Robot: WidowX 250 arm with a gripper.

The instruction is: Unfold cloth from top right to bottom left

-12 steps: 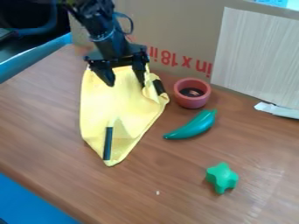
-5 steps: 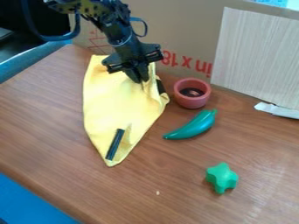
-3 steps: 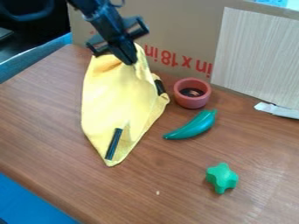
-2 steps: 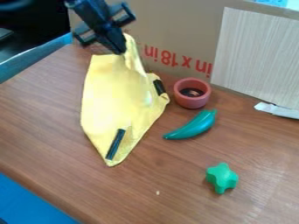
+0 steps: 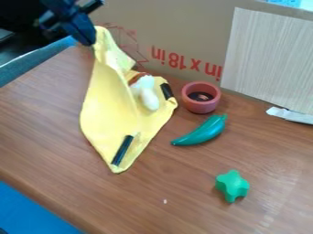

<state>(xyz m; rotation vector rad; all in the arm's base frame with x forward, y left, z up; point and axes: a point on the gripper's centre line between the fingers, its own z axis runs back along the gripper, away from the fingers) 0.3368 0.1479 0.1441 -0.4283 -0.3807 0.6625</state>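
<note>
"What have I got up top?"

"Your gripper (image 5: 92,42) is at the upper left, its fingers closed on the raised upper corner of the yellow cloth (image 5: 110,114). The bit of fabric between the fingertips is hidden from you, and your arm is cut off by the top edge."

"And the rest of the fabric?"

"From your grip it slopes down in a tall fold to the table (image 5: 55,132), where it spreads out to a point towards the near side. The fold hides part of what lies behind it."

"What can I make out there?"

"A white object (image 5: 147,93) with a rounded, oblong end, on the cloth's upper right part. Just beside it you have something reddish-brown (image 5: 138,77), too covered to name. There's a black strip (image 5: 122,150) near the lower point and another dark strip (image 5: 167,91) at the right edge; I can't tell you whether they're loose or attached."

"Anything to my right?"

"A reddish bowl (image 5: 200,97) stands near the cloth, with dark contents you can't identify from here. Below it are a green chili-shaped piece (image 5: 203,131) and, well apart, a green star-shaped one (image 5: 232,185). Your cardboard (image 5: 177,27) at the back is partly covered by a pale panel (image 5: 269,59)."
</note>
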